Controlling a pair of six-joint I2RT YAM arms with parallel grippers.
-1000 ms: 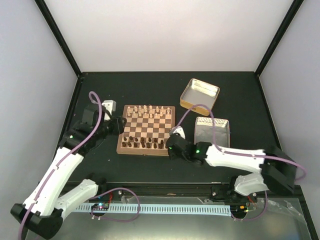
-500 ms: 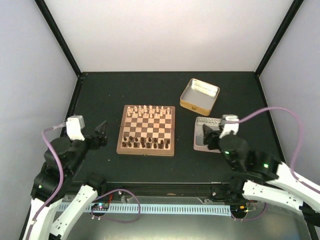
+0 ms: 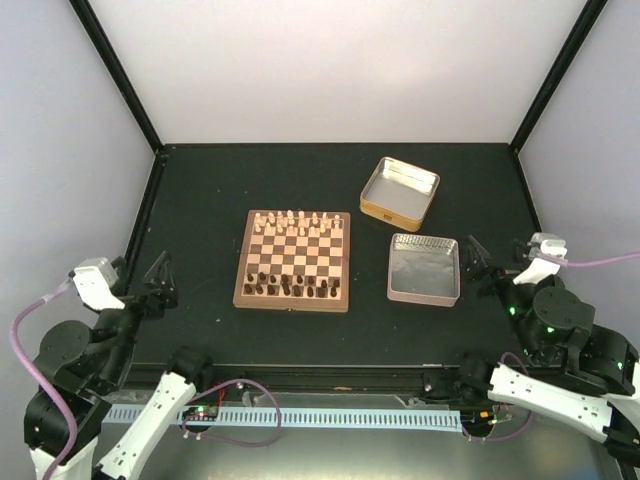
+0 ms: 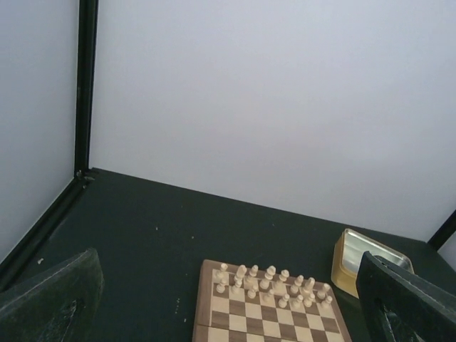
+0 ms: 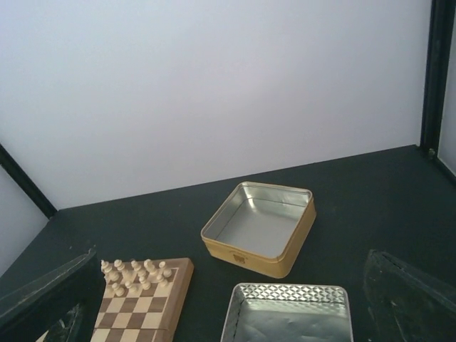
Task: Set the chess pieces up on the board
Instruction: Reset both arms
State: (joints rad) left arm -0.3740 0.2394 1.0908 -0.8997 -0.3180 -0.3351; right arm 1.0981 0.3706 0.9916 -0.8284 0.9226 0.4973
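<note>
The board (image 3: 297,256) lies in the middle of the black table. The dark chess pieces (image 3: 290,288) stand in two rows along its near edge, with pale cream pieces (image 3: 293,220) along the far edge. My left gripper (image 3: 140,273) hovers open and empty at the near left, well off the board. At the near right my right gripper (image 3: 497,262) is also open and empty. The left wrist view shows the board's far half (image 4: 285,318) between wide-apart fingers (image 4: 53,296). In the right wrist view the board's far corner (image 5: 178,274) is at the lower left.
An open gold tin (image 3: 400,188) (image 5: 260,226) sits behind and to the right of the board. A shallow silver tin (image 3: 425,268) (image 5: 288,313) lies just right of the board, close to my right gripper. Black frame posts stand at the back corners.
Both arms have pulled back from the board's near corners to the table's near left and right. Both grippers have opened wide. The pieces have not moved.
</note>
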